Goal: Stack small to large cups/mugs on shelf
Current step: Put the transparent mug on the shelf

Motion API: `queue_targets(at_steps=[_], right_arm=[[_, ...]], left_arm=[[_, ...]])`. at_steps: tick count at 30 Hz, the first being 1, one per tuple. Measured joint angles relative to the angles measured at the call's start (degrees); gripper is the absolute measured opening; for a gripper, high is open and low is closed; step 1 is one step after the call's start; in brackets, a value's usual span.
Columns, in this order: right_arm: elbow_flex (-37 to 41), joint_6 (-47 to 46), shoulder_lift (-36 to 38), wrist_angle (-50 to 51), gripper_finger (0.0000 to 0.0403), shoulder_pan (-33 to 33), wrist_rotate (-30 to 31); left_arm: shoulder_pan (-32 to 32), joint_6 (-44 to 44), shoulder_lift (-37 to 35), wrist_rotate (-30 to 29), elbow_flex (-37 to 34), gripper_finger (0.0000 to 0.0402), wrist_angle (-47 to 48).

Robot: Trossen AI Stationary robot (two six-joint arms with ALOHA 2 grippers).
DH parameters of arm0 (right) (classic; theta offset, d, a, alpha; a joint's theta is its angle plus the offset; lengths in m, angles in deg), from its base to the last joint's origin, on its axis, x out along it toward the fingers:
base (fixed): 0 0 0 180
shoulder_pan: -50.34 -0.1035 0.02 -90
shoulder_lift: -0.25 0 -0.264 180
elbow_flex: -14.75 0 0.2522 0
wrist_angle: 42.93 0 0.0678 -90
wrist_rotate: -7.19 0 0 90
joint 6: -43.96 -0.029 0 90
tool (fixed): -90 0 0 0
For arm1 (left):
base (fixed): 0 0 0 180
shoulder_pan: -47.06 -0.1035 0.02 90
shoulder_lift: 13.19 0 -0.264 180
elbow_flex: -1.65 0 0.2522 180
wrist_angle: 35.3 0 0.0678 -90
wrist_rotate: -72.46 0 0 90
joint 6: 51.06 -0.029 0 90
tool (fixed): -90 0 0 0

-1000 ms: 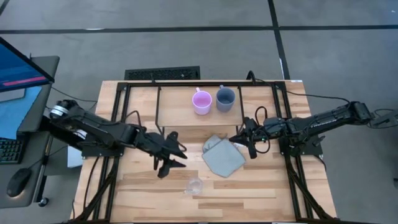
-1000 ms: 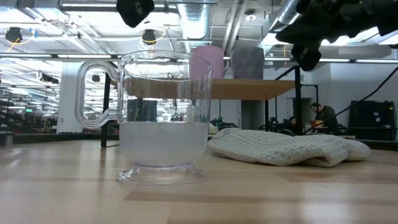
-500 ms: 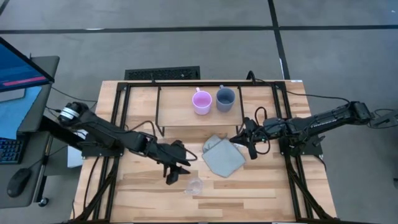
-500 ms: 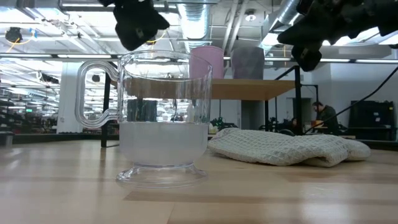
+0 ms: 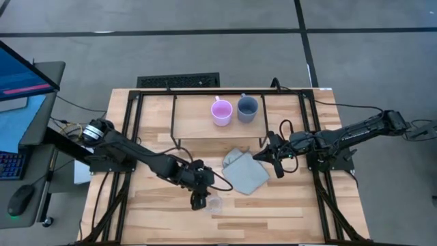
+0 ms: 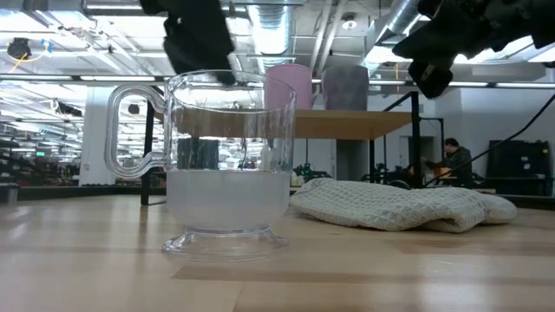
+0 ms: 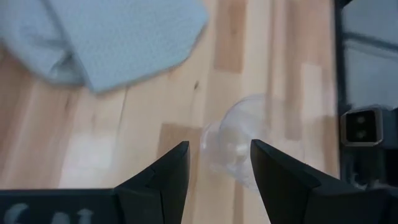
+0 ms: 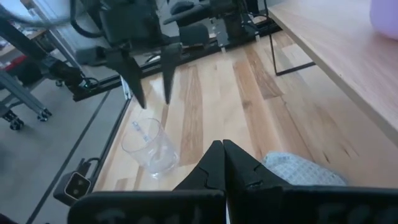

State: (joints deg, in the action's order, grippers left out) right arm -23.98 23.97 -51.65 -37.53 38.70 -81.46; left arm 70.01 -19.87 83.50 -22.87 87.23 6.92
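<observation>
Two mugs, one pink (image 5: 221, 112) and one blue-grey (image 5: 247, 108), stand on the shelf (image 5: 194, 120). One glass cup (image 5: 214, 203) sits on the worktop (image 5: 287, 205) under the left claw (image 5: 199, 199), partly open. The right claw (image 5: 260, 156) is pinched closed above one cloth (image 5: 246, 175).

The glass cup (image 5: 214, 203) stands on the worktop (image 5: 287, 219) directly below the left gripper (image 5: 198, 200), between its spread jaws as the wrist view shows. The cloth (image 5: 244, 173) lies on the worktop between the two grippers, beyond the left one and just beside the tip of the right gripper (image 5: 257, 156), whose jaws are together above the cloth's edge. The shelf (image 5: 198, 123) stands behind the cloth, close to the right gripper, and carries two mugs side by side: one mug (image 5: 221, 111) left, the other mug (image 5: 247, 108) right.
</observation>
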Motion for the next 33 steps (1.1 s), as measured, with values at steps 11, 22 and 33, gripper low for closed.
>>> queue_targets(at_steps=[11, 22, 33], right_arm=[[0.0, -1.0, 0.0, -0.7, 0.0010, 0.0, 0.0], [0.0, -1.0, 0.0, -0.6, 0.0010, 0.0, 0.0], [0.0, -1.0, 0.0, -0.2, 0.0010, 0.0, 0.0]], left_arm=[[1.6, 7.4, 3.1, 1.9, 3.1, 0.0161, 0.5], [2.0, 9.2, 4.8, 1.0, 3.1, 0.0120, 2.8], [1.8, 8.3, 6.6, 2.6, 3.1, 0.0108, 1.8]])
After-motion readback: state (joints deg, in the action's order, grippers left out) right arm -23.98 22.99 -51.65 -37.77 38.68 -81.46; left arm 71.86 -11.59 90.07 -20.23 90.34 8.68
